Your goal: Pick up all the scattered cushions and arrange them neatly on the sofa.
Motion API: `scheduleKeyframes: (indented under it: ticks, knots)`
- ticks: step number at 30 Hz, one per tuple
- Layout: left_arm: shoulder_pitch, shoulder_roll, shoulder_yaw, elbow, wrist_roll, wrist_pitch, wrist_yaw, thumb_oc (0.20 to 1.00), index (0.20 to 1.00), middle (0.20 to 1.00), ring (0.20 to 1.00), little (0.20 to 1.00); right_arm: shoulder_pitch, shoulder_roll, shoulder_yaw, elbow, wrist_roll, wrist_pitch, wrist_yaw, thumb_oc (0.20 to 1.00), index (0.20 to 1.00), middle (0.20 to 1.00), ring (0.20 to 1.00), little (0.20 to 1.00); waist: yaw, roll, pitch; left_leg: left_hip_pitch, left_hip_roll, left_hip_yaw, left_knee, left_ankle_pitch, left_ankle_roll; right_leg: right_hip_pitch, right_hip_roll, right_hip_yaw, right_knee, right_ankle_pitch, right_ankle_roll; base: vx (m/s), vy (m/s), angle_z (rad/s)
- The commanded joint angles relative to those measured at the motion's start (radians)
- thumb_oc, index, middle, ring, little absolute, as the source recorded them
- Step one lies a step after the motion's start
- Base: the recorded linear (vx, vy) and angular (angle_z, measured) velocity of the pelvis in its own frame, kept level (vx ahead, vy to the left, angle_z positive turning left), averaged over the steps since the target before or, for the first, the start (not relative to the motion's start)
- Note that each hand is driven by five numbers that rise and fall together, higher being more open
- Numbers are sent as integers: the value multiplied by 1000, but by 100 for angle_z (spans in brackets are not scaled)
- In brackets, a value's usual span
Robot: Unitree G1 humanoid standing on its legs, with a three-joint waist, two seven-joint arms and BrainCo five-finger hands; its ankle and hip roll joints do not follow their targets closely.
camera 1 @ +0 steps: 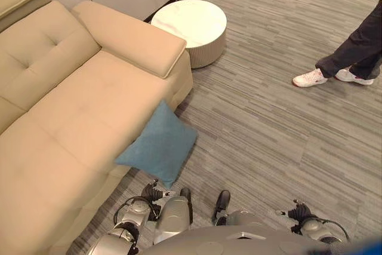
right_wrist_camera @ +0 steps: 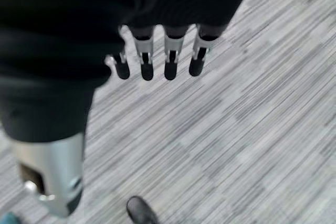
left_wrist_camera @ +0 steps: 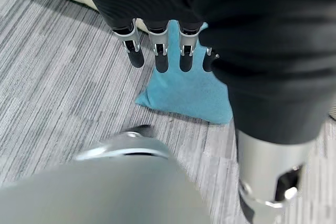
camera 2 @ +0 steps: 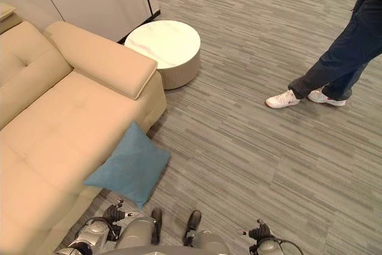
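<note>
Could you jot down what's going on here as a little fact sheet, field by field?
Cushion: one blue cushion, leaning against the sofa's front, lower corner on the floor
Sofa: beige sofa, seat bare
Left robot hand: open, holding nothing, just short of the cushion
Right robot hand: open, over carpet
Side table: round white table beside the sofa arm
Person: legs and white shoes nearby

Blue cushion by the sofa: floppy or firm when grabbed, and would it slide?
The blue cushion looks plump and soft, so it would probably sag if pinched by a corner. Its fabric looks matte, so likely not slippery. It leans against the sofa edge and may flop onto the carpet if nudged.
</note>
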Motion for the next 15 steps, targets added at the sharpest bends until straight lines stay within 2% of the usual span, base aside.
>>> scheduleKeyframes:
  ticks: [1, 5, 6, 7, 9, 11, 13, 14, 15]
  knots:
    - [22, -22, 0, 20, 12, 0, -7, 1000, 1000, 1000, 1000, 1000, -19, -31, -18, -7, 25, -11, -10, 1000, 1000, 1000, 1000, 1000, 27, 34, -26, 64, -12, -17, 30, -49, 55, 39, -82, 130, 106, -45, 166, 369, 159, 18]
    - [12, -7, 3, 16, 10, 1, -8, 1000, 1000, 1000, 1000, 1000, -23, -28, -25, -14, 9, -10, -5, 1000, 1000, 1000, 1000, 1000, 35, 28, -38, 102, -36, -29, 6, -81, 79, 11, -128, 111, 245, -62, 193, 230, 157, 8]
    - [-1, 11, 2, -3, 5, 1, -6, 1000, 1000, 1000, 1000, 1000, -31, -27, -25, -25, 8, -12, 0, 1000, 1000, 1000, 1000, 1000, 24, 35, -30, 133, -47, -52, -3, -99, 98, -70, -150, 130, 424, -33, 219, 252, 172, 23]
    - [-2, 14, 1, -11, 3, -1, -5, 1000, 1000, 1000, 1000, 1000, -31, -25, -24, -28, 10, -12, 2, 1000, 1000, 1000, 1000, 1000, 20, 38, -28, 147, -51, -65, -8, -104, 102, -98, -152, 150, 461, -18, 223, 268, 139, 43]
    - [-6, 17, -4, -24, -7, -7, 0, 1000, 1000, 1000, 1000, 1000, -34, -24, -20, -32, 12, -13, 3, 1000, 1000, 1000, 1000, 1000, 16, 47, -31, 169, -58, -92, -24, -107, 105, -131, -149, 172, 457, -7, 211, 187, 21, 87]
    - [-7, 16, -9, -27, -9, -10, -1, 1000, 1000, 1000, 1000, 1000, -37, -25, -14, -31, 12, -13, 5, 1000, 1000, 1000, 1000, 1000, 13, 51, -30, 189, -66, -117, -42, -106, 103, -140, -147, 183, 401, -13, 203, 187, -28, 88]
    - [-12, 11, -15, -20, -7, -15, 2, 1000, 1000, 1000, 1000, 1000, -41, -26, -6, -30, 11, -12, 4, 1000, 1000, 1000, 1000, 1000, 2, 53, -25, 207, -80, -153, -56, -105, 101, -169, -128, 226, 336, 2, 204, 250, -76, 56]
    - [-19, 0, -28, -3, 5, -17, 0, 1000, 1000, 1000, 1000, 1000, -38, -28, -4, -26, 16, -10, 4, 1000, 1000, 1000, 1000, 1000, -22, 54, -18, 239, -98, -212, -76, -105, 94, -203, -86, 332, 247, 27, 218, 309, -113, 86]
    - [-23, -8, -36, 8, 14, -20, 0, 1000, 1000, 1000, 1000, 1000, -36, -27, -4, -24, 19, -9, 4, 1000, 1000, 1000, 1000, 1000, -34, 55, -14, 250, -106, -245, -83, -105, 88, -214, -69, 390, 217, 43, 225, 399, -199, 181]
